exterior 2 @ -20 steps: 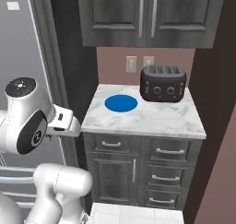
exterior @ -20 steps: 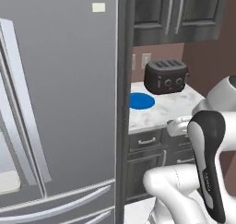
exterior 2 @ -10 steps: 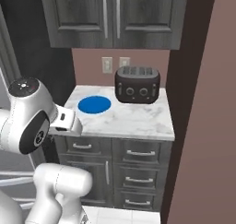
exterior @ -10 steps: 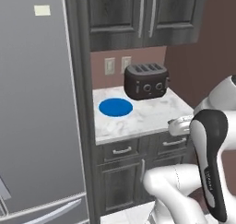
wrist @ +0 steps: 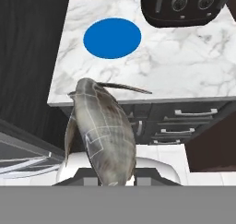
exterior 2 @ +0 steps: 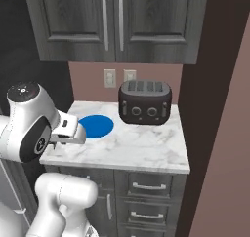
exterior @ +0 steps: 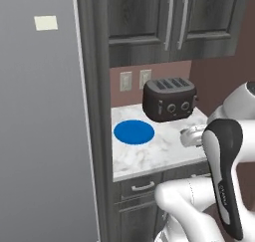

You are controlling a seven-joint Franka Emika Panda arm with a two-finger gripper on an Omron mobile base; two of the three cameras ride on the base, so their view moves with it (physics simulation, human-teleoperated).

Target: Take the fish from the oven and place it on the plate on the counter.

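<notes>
Fish-bound white marble-look counter (exterior 2: pixel 146 150) carries a black toaster (exterior 2: pixel 144 102) and the round flat blue plate (exterior 2: pixel 96 126) awaiting delivery — short of its near edge, the gripper (wrist: pixel 110 174) clenches the slim grey-silver fish (wrist: pixel 103 128) — carried, apparently, for plating.

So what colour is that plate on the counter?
Bright blue; the plate shows best in the hand view.

A grey-silver fish (wrist: pixel 103 131) was seen close before the hand camera, its tail low at the frame's bottom, its head toward the marble counter (wrist: pixel 184 66). On that counter a round, flat blue plate (wrist: pixel 112 38) lay bare, left of the toaster.
</notes>
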